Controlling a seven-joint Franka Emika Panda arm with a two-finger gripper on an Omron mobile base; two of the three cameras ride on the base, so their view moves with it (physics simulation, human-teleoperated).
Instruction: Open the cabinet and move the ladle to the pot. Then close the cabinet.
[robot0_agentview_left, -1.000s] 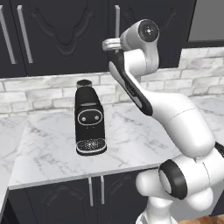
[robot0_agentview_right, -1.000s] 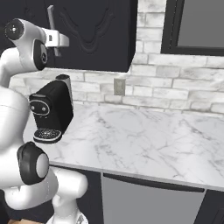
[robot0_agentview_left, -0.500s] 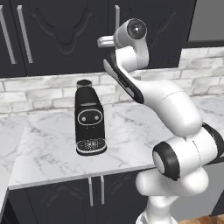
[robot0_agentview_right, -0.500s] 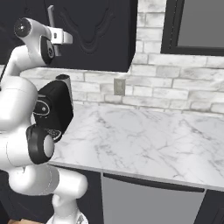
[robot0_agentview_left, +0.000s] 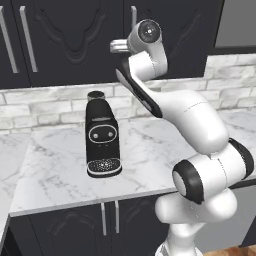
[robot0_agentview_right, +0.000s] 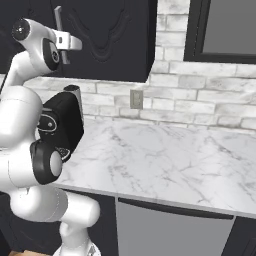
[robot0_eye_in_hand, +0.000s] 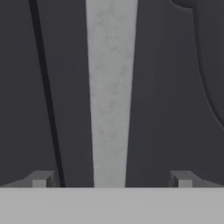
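Note:
The black cabinet (robot0_agentview_left: 75, 35) (robot0_agentview_right: 110, 35) is shut, its carved doors flush. My gripper (robot0_eye_in_hand: 111, 179) is raised against it, open, and its fingertips (robot0_eye_in_hand: 41, 179) stand on either side of a long silver handle (robot0_eye_in_hand: 111, 92) without touching it. From the base views, the hand (robot0_agentview_left: 120, 46) (robot0_agentview_right: 69, 42) sits level with the lower part of that handle (robot0_agentview_left: 133, 15) (robot0_agentview_right: 58, 20). The ladle and the pot are out of view.
A black coffee machine (robot0_agentview_left: 102, 140) (robot0_agentview_right: 62, 125) stands on the marble counter (robot0_agentview_left: 150, 150) (robot0_agentview_right: 165, 160) under the arm. A dark-framed grey panel (robot0_agentview_right: 230, 25) hangs to the right of the cabinet. Black under-counter doors (robot0_agentview_left: 110, 220) lie below.
The hand has edged closer to the cabinet handle. The arm's lower links have swung round beneath it. The gripper has stayed open.

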